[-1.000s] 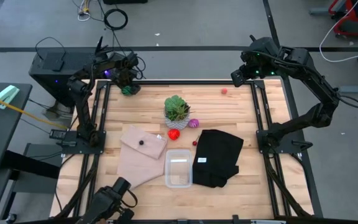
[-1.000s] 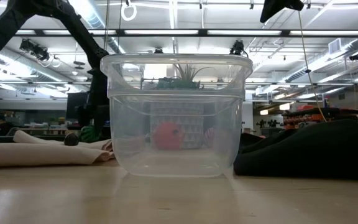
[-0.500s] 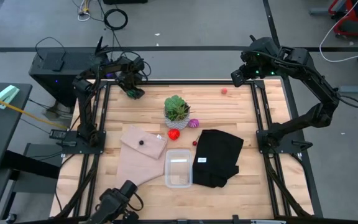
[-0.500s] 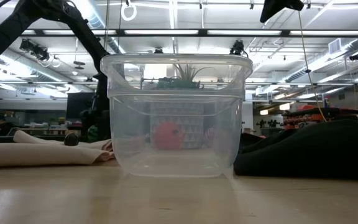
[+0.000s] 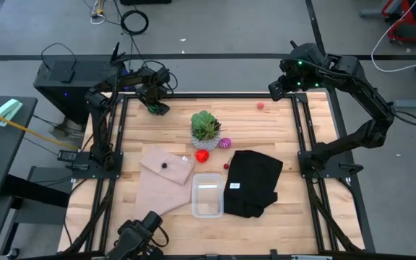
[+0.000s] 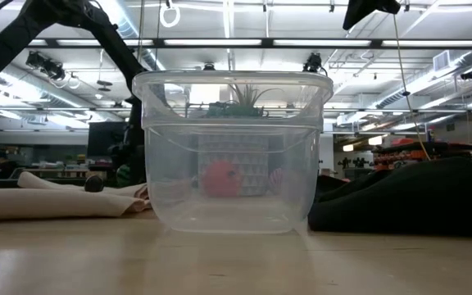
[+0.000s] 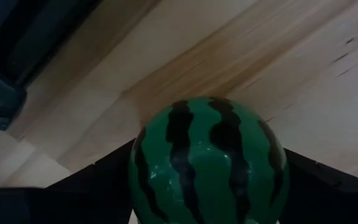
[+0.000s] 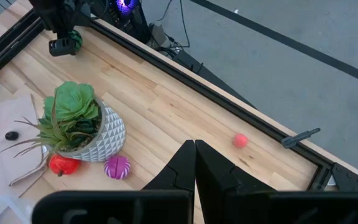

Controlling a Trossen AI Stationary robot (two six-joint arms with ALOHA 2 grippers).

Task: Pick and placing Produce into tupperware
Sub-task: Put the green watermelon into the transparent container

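The dark green striped ball [image 7: 210, 168] sits at the table's far left corner, between the two fingers of my left gripper [image 5: 155, 107], which points down over it; in the right wrist view the ball [image 8: 74, 38] shows beside that gripper [image 8: 61, 45]. The clear tupperware [image 5: 207, 195] stands near the front middle of the table. A red piece [image 5: 203, 155], a magenta striped ball [image 5: 225, 143] and a tiny red piece [image 5: 227, 166] lie by the plant. My right gripper [image 8: 194, 149] hangs shut, high over the far right corner. My left gripper has the green ball between its two fingers [image 7: 104, 171], one on each of two opposite sides [image 7: 143, 163]. The fingers come from above, pointing down. The ball is upright on the wooden table top.
A spiky green plant in a white pot [image 5: 205, 128] stands mid-table. A tan cloth [image 5: 166, 180] with a tiny dark piece [image 5: 165, 164] lies left of the tupperware, a black cloth [image 5: 255, 180] right of it. A small pink-red piece [image 5: 261, 105] lies at the far right.
My left gripper has moved a little toward the table's right edge along the far edge and sunk over the green ball, which still shows in part under it in the high view. The ball has stayed in place.
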